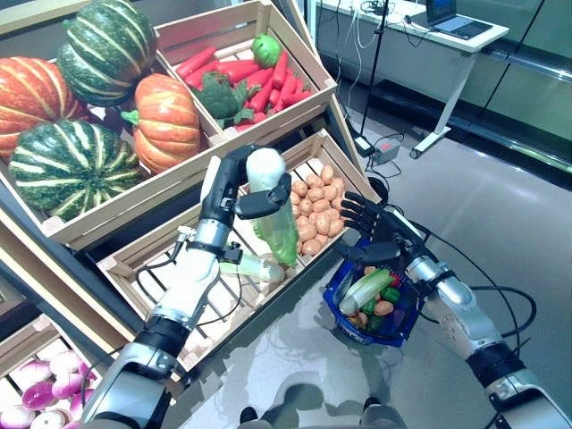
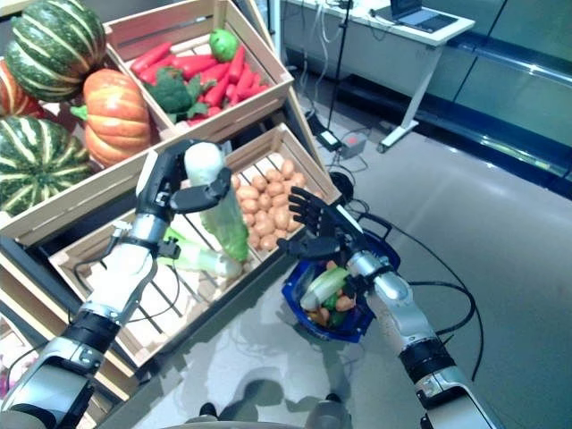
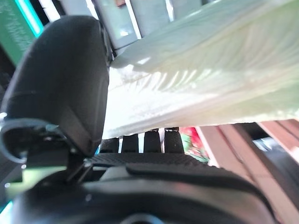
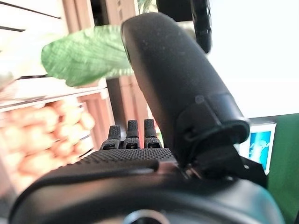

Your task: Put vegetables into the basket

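Note:
My left hand (image 1: 234, 192) is shut on a long cabbage (image 1: 273, 219) with a white stem and green leaf tip, held upright above the lower wooden crate (image 1: 134, 268). The left wrist view shows the thumb (image 3: 65, 84) pressed against the pale cabbage (image 3: 210, 79). A second cabbage (image 1: 255, 266) lies in the crate below. To the right, my right hand (image 1: 375, 228) is open with straight fingers, and the blue basket (image 1: 398, 323) stands on the floor below it, holding a cabbage and several small vegetables.
Potatoes (image 1: 317, 206) fill the lower crate's right end. The upper shelf holds a crate of red carrots and broccoli (image 1: 219, 94), plus pumpkins (image 1: 165, 116) and green squash (image 1: 67, 165). Purple onions (image 1: 36, 375) sit at the lower left. A desk (image 1: 420, 31) stands behind on the right.

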`<state>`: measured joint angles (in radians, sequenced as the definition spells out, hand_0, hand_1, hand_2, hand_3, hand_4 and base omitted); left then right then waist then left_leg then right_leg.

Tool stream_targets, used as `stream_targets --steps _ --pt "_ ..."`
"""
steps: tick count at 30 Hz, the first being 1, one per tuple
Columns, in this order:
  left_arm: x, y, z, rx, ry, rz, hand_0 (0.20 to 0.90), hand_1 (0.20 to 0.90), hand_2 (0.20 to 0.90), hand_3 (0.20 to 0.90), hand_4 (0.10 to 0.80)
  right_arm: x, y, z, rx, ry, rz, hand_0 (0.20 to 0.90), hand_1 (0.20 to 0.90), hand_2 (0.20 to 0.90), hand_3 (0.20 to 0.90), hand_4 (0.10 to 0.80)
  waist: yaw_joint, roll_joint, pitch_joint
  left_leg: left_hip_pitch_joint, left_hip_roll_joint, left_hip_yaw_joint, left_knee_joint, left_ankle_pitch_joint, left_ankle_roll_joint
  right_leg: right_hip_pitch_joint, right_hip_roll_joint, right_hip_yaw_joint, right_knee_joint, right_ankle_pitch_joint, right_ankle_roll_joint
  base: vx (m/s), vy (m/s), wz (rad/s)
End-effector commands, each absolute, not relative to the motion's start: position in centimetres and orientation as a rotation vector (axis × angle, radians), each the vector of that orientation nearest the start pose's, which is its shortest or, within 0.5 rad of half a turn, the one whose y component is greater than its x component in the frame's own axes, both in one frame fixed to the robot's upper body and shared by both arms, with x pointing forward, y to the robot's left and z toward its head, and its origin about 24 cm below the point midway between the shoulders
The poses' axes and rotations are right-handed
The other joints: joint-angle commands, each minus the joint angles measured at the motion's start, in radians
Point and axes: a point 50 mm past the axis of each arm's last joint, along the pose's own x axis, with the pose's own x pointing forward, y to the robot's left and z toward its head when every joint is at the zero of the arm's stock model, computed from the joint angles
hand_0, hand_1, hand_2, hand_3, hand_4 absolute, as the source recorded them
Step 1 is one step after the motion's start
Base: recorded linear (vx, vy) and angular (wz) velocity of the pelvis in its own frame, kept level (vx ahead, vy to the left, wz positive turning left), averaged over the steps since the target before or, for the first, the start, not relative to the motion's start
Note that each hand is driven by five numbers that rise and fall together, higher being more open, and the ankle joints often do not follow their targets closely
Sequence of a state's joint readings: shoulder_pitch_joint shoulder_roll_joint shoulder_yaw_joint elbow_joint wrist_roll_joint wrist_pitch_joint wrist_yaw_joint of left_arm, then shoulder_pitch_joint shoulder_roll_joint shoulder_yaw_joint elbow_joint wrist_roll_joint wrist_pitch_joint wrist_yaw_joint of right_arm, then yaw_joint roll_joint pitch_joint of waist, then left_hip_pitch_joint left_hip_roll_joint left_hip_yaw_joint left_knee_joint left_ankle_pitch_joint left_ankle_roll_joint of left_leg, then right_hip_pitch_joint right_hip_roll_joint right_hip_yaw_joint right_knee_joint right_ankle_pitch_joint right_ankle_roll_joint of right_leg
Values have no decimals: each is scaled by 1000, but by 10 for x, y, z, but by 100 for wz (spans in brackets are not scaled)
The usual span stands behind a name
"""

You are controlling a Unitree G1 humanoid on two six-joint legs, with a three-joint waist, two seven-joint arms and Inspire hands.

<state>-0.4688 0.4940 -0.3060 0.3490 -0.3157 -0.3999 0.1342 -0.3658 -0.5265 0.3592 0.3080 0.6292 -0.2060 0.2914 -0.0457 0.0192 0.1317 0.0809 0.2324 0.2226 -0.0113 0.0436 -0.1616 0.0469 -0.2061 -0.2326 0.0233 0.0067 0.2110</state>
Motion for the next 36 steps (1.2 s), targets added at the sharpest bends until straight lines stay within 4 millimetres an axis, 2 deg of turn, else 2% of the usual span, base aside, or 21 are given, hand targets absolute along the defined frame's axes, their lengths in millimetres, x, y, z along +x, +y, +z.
stream_targets --steps 1,4,16,19,24,28,36 --pt "334 175 183 146 -633 -118 300 300 300 300 400 327 -138 150 -45 -362 587 900 900 900 900 800 25 -32 -135 -28 -56 -42 -66 6 26 38 13 9 -37 -1 -33 -8 -46 -5" --pt "338 166 188 140 -629 -151 300 300 300 300 400 332 -129 157 -104 -332 642 900 900 900 900 800 26 -36 -147 -31 -65 -54 -76 1 28 46 23 6 -71 13 -36 -15 -50 3" --pt "338 132 182 126 -576 -301 300 300 300 300 400 340 -109 155 -105 -236 680 900 900 900 900 800 27 -41 -152 -9 -63 -55 -76 -17 33 63 28 12 -90 17 -39 2 -3 0" --pt "335 126 182 97 -580 -334 300 300 300 300 400 341 -103 149 -109 -188 709 900 900 900 900 800 30 -42 -154 -4 -64 -59 -76 -19 35 67 29 16 -90 16 -40 35 12 0" --pt "327 108 190 76 -624 -424 300 300 300 300 400 343 -93 141 8 -88 799 900 900 900 900 800 39 -47 -152 1 -63 -62 -76 -21 36 73 29 15 -84 10 -44 0 0 0" --pt "326 103 192 63 -616 -470 300 300 300 300 400 343 -87 144 67 -84 853 900 900 900 900 800 46 -49 -152 2 -63 -68 -76 -23 35 78 28 11 -83 7 -44 5 -3 2" --pt "325 92 193 -70 -588 -604 300 300 300 300 400 351 -90 144 108 -10 909 900 900 900 900 800 50 -54 -163 8 -60 -74 -76 -26 34 84 26 12 -82 4 -46 14 -8 9"
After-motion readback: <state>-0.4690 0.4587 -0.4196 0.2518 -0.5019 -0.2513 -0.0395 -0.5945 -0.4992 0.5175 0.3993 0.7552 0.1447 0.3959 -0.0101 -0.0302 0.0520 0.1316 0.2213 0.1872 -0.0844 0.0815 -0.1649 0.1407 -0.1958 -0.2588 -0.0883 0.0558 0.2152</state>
